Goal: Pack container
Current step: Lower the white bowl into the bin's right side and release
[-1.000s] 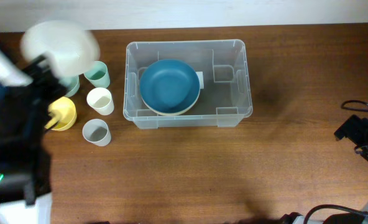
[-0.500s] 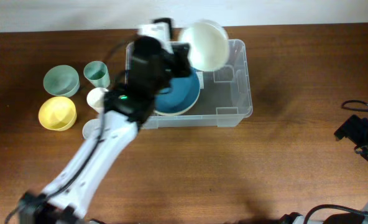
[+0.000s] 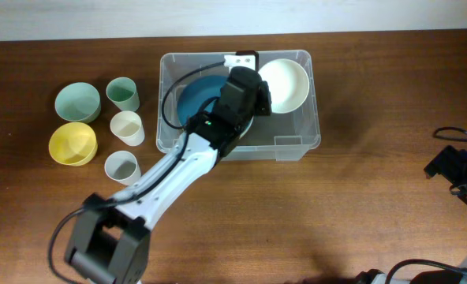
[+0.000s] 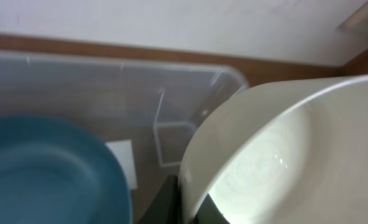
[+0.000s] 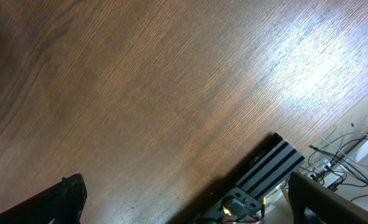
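The container (image 3: 298, 147), a clear rectangular bin, stands at the back middle of the table. A blue bowl (image 3: 200, 104) sits in its left half, stacked on a cream one. My left gripper (image 3: 263, 99) reaches in from the front left and is shut on the rim of a white bowl (image 3: 287, 85), held tilted over the bin's right half. In the left wrist view, dark fingers (image 4: 171, 202) pinch the white bowl's (image 4: 283, 155) rim, with the blue bowl (image 4: 47, 174) to the left. My right gripper (image 5: 193, 199) stands open over bare wood at the table's far right.
Left of the bin are a green bowl (image 3: 77, 101), a yellow bowl (image 3: 72, 143), a green cup (image 3: 123, 93), a cream cup (image 3: 127, 127) and a grey cup (image 3: 121, 166). A metal rail (image 5: 271, 165) and cables lie by the right arm (image 3: 454, 166).
My left arm swung from the table's left side to the bin with the white bowl in its grip, then carried the bowl rightwards over the bin's right half. The right arm stayed still.
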